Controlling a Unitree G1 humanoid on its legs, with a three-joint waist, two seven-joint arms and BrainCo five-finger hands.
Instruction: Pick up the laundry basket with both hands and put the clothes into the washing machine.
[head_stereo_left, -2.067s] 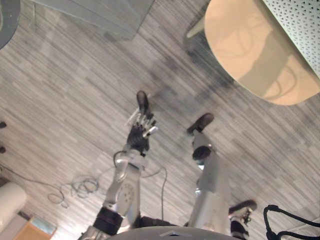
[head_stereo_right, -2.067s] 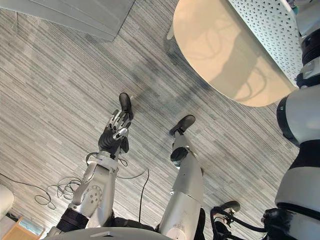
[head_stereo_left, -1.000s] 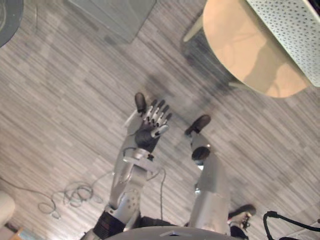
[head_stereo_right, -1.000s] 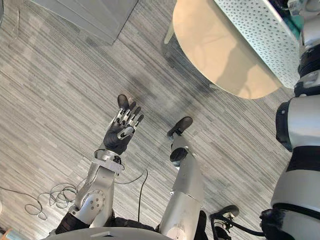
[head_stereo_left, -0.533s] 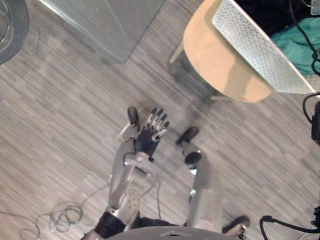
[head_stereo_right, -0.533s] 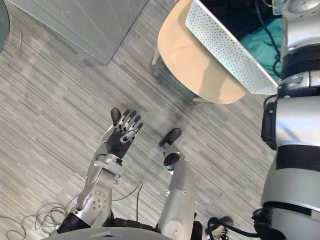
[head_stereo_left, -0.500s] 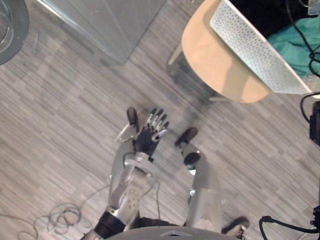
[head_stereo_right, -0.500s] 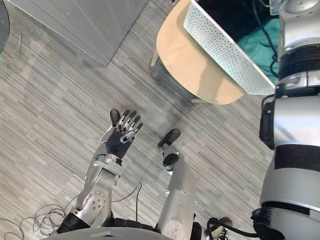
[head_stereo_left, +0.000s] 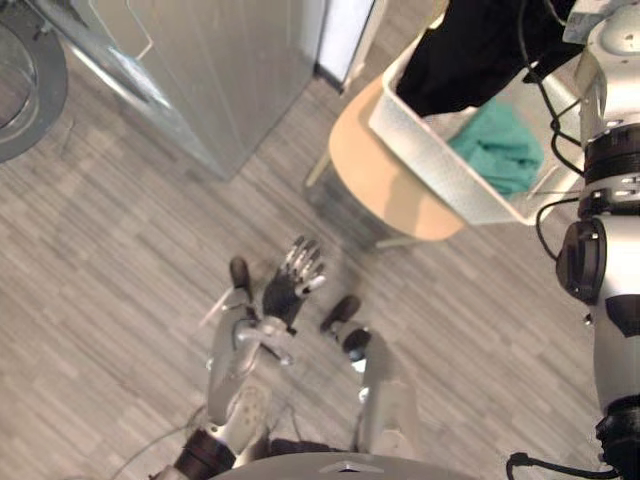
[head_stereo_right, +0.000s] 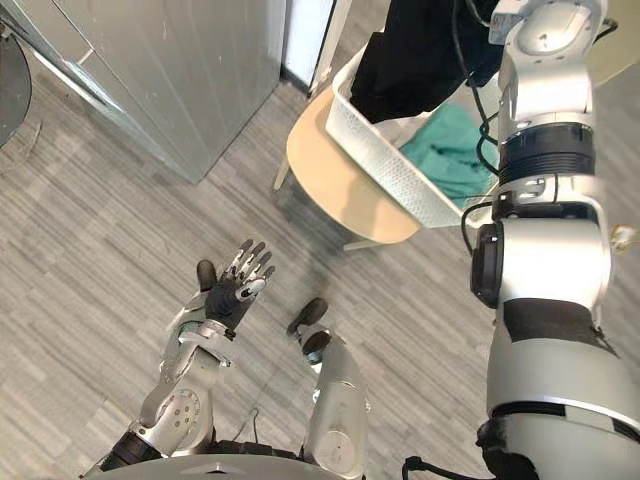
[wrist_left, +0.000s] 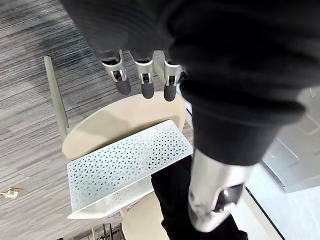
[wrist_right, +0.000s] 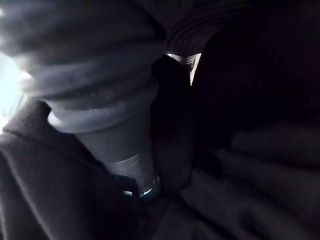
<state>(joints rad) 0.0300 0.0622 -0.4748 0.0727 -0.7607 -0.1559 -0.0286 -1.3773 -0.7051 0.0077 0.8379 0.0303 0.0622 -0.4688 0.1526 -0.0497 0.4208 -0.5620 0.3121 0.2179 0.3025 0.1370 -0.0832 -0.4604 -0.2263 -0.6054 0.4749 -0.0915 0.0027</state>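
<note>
Laundry basket (head_stereo_left: 432, 168) not yet lifted: left robot hand (head_stereo_left: 285, 292) is hovering open, right robot hand (wrist_right: 127, 165) unreadable among clothes (head_stereo_left: 470, 55); rim grasp likely next.

I see a round pale wooden chair (head_stereo_left: 385, 185) standing on the grey striped floor (head_stereo_left: 110, 260), out past the tips of the left fingers (head_stereo_left: 303, 258) and well apart from them. A white perforated laundry basket (head_stereo_left: 425, 160) sits directly on the chair. A grey washing machine (head_stereo_left: 240, 80) stands on the floor nearby.
</note>
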